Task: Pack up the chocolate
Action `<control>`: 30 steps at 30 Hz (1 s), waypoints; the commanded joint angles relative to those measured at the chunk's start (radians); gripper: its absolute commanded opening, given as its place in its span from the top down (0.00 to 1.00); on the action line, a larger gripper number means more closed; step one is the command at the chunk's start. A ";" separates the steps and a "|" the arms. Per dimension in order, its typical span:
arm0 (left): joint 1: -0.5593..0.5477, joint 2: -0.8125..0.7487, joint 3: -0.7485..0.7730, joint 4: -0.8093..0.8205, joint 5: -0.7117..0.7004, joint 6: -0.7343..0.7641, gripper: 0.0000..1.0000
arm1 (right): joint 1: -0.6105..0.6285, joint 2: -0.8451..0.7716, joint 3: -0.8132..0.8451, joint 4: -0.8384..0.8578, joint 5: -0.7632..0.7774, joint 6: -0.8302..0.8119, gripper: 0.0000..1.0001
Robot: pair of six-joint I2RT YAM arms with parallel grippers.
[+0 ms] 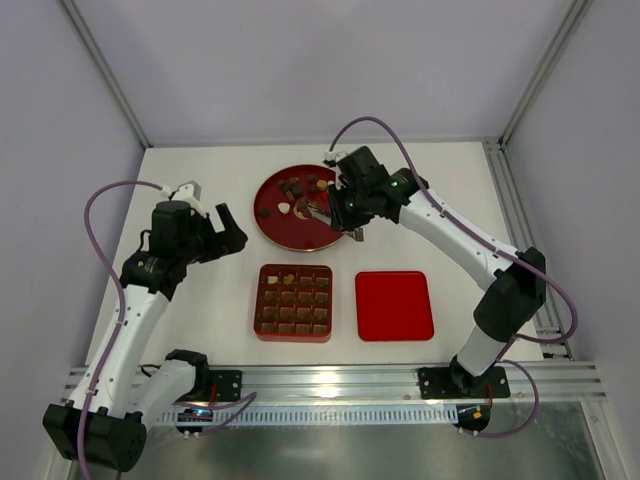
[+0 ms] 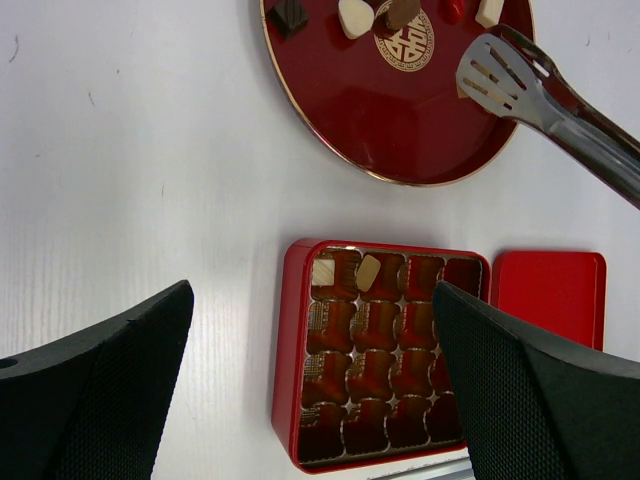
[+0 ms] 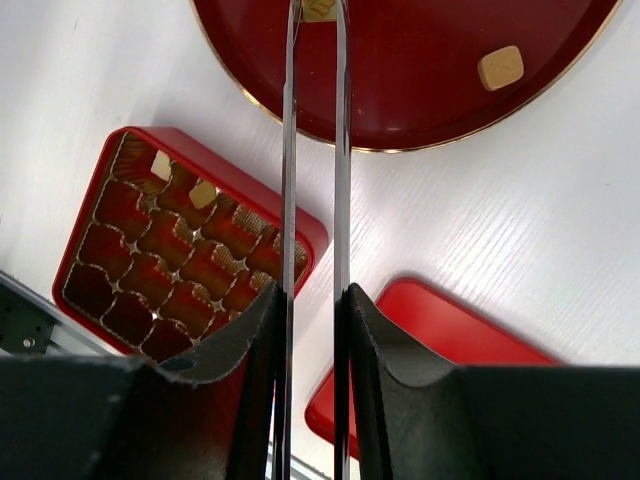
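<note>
Several chocolate pieces (image 1: 285, 208) lie on a round red plate (image 1: 275, 232); dark, cream and brown ones show in the left wrist view (image 2: 354, 16). The red grid box (image 1: 293, 302) holds two pale pieces in its far row (image 2: 368, 270), (image 3: 203, 193). My right gripper (image 1: 340, 208) (image 3: 313, 292) is shut on metal tongs (image 3: 290, 150) over the plate. The tong tips hold a tan piece (image 3: 318, 8) at the frame's top edge; another tan piece (image 3: 500, 67) lies nearby. The tongs also show in the left wrist view (image 2: 500, 75). My left gripper (image 1: 225, 232) (image 2: 312, 295) is open and empty, left of the plate and above the box.
The flat red lid (image 1: 394, 305) lies right of the box, also seen in the left wrist view (image 2: 550, 295) and the right wrist view (image 3: 440, 330). A metal rail (image 1: 330, 382) runs along the near table edge. White enclosure walls (image 1: 300, 70) stand behind the table.
</note>
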 commanded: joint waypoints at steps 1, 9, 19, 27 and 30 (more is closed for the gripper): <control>0.000 -0.004 0.004 0.009 0.016 0.015 0.00 | 0.030 -0.075 -0.023 -0.007 0.011 0.012 0.69; 0.000 -0.004 0.001 0.009 0.016 0.015 0.00 | 0.111 -0.158 -0.070 -0.048 0.034 0.044 0.69; 0.000 -0.004 0.002 0.009 0.015 0.015 0.00 | 0.189 -0.261 -0.177 -0.053 0.070 0.103 0.69; 0.000 -0.004 0.002 0.009 0.012 0.015 0.00 | 0.238 -0.324 -0.274 -0.034 0.073 0.153 0.69; 0.000 -0.004 0.001 0.009 0.012 0.015 0.00 | 0.248 -0.337 -0.300 -0.023 0.071 0.162 0.69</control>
